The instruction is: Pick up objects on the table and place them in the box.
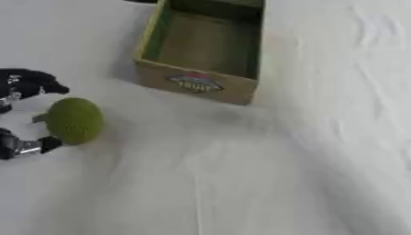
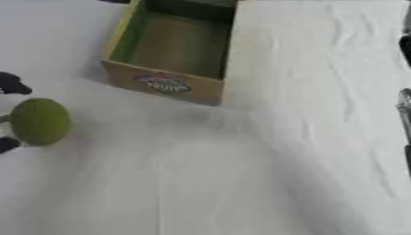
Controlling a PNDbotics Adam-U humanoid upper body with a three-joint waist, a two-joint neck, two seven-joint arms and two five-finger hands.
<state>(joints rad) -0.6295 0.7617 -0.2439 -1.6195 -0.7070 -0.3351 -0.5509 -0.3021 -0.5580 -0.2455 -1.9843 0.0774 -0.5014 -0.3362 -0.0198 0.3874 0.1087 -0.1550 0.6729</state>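
My left hand (image 1: 24,114) comes in at nine o'clock, at the table's (image 1: 241,183) left edge. Its upper finger stands open, up and to the left of a green ball (image 1: 74,120), and another black and silver part of the hand sits against the ball's lower left side, but the ball is not pinched between the two. The ball is round, dull green with a rough, felt-like skin, and it throws a soft shadow onto the white cloth to its right.

The box (image 1: 197,85) stands at twelve o'clock, well apart from the ball, up and to the right of it. It is an open cardboard tray with green inner walls and a brown floor, and nothing lies inside it that I can see. A red and blue label marks the short wall facing me.

At three o'clock in the right eye view, a thin dark and silver strip shows at the edge; I cannot tell whether it is my right hand.
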